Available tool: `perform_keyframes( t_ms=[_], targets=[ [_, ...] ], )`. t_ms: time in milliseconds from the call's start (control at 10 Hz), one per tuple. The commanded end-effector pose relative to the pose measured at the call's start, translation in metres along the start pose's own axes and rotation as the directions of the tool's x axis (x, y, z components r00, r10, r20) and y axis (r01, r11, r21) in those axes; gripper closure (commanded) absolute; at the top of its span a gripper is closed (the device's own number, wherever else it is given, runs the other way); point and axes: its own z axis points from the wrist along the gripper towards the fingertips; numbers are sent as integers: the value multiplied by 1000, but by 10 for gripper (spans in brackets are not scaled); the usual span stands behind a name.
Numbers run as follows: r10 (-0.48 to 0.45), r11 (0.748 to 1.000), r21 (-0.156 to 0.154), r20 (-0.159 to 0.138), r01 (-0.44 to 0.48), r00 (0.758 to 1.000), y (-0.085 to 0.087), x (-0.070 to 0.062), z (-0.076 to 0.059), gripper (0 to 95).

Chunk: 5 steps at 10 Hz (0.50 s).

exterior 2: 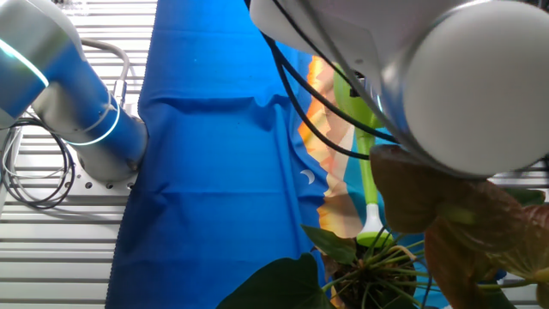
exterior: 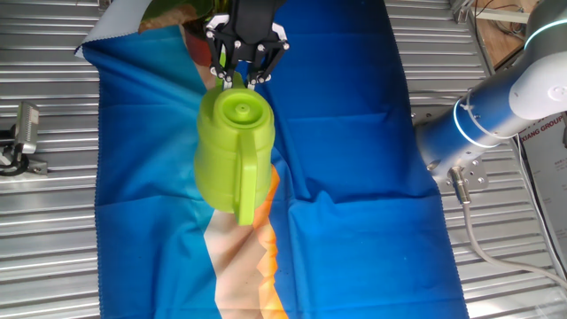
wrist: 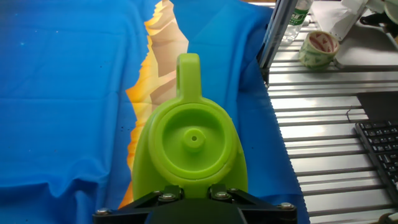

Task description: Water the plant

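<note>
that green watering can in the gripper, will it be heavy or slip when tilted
Probably light: the watering can looks like thin moulded plastic. Its smooth, glossy surface may slip, since the gripper pinches only its edge. The long spout could swing it off balance.

A robotics lab: a ribbed metal desk (exterior: 53,230) under a blue printed cloth (exterior: 354,133), with a black computer keyboard (wrist: 380,149) and a roll of tape off to the end effector's (exterior: 241,81) side.

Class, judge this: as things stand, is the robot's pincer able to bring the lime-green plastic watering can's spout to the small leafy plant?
Probably yes: the pincer grips the lime-green plastic watering can, whose white-tipped spout already hangs just above the small leafy plant, nothing between.
</note>
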Motion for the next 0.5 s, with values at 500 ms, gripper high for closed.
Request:
perform_keyframes(
  t_ms=[500],
  targets=[
    [6,1000,3,25,-6,1000,2,1,-4,950]
  ],
)
